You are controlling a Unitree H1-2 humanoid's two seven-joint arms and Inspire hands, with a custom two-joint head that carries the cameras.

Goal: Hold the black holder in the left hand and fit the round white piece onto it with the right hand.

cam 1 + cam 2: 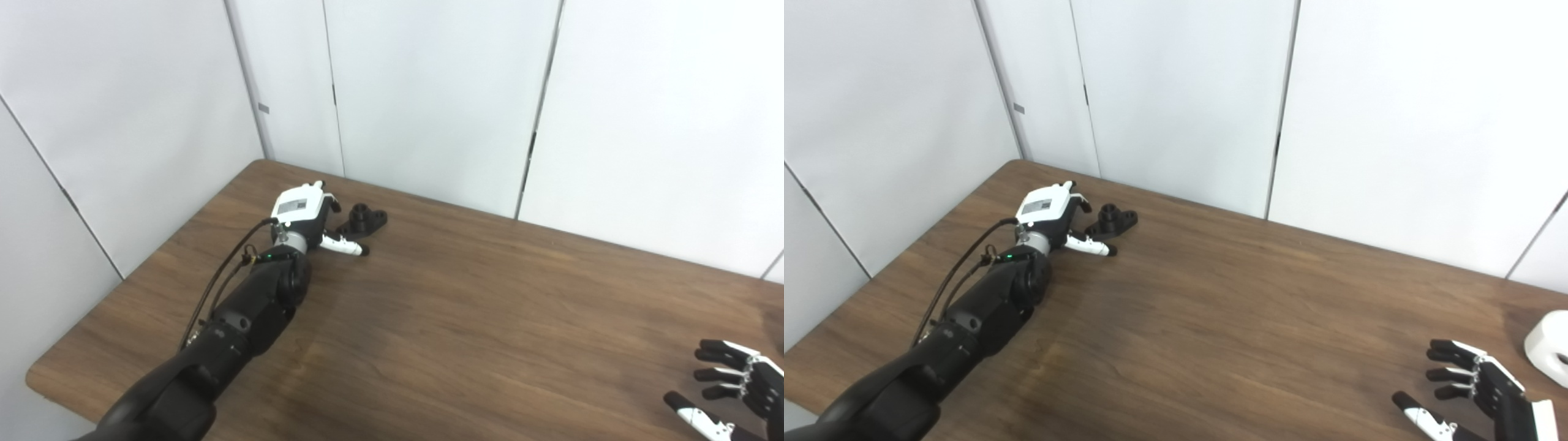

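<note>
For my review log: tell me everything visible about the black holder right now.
The black holder is a small, matte, plastic-looking part: a flat base with a short round collar standing up from it and a hole at the far end. It lies flat on the wooden table near the far left corner. The left hand sits beside it, fingers apart; whether they touch is unclear.

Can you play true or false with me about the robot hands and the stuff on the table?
1. The small black plastic holder lies on the brown wooden table. True.
2. The left robot hand is beside the holder. True.
3. The right robot hand holds the round white plastic piece. False: its fingers are spread and empty; the piece sits apart.
4. The white piece is fitted on the holder. False: they lie at opposite ends of the table.
</note>
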